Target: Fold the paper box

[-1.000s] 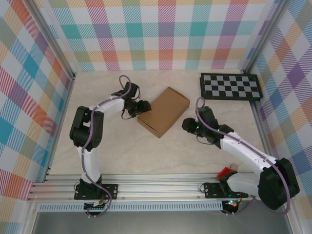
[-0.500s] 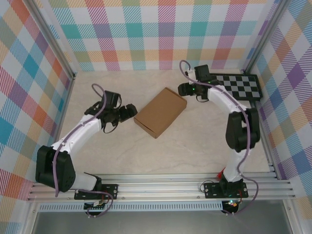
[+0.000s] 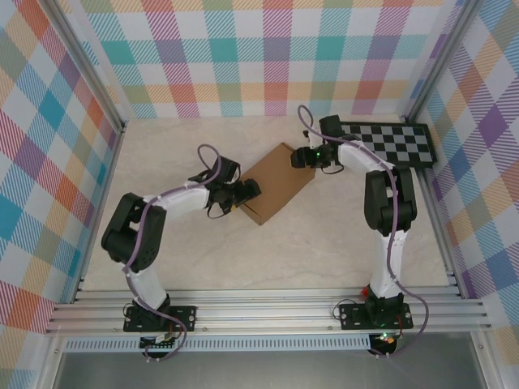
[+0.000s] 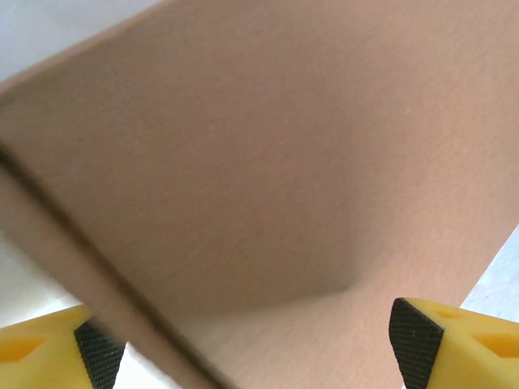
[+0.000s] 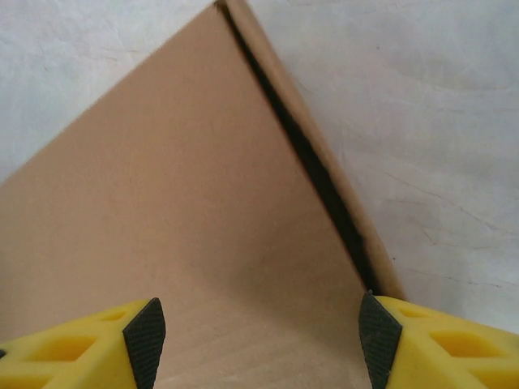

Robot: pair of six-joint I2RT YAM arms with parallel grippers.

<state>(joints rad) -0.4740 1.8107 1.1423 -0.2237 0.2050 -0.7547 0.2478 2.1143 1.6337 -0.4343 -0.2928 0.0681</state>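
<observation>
The paper box [image 3: 277, 181] is a closed, shallow brown cardboard box lying diagonally in the middle of the table. My left gripper [image 3: 246, 191] is at its near-left end, open. In the left wrist view the box lid [image 4: 243, 162] is very close, with my left gripper [image 4: 255, 356] spread wide over it and a dark seam running along the left edge. My right gripper [image 3: 302, 157] is at the box's far-right corner, open. In the right wrist view the lid [image 5: 178, 203] lies under my right gripper [image 5: 261, 344], and a dark gap along the box's right edge shows.
A black-and-white checkerboard panel [image 3: 385, 143] lies at the back right, just behind the right arm. Checked walls and aluminium posts close in the table on three sides. Pale tabletop [image 5: 422, 121] surrounds the box.
The left arm swung in from the left and its gripper now reaches the box's near-left end. The right gripper dropped slightly onto the far-right corner. The box barely shifted.
</observation>
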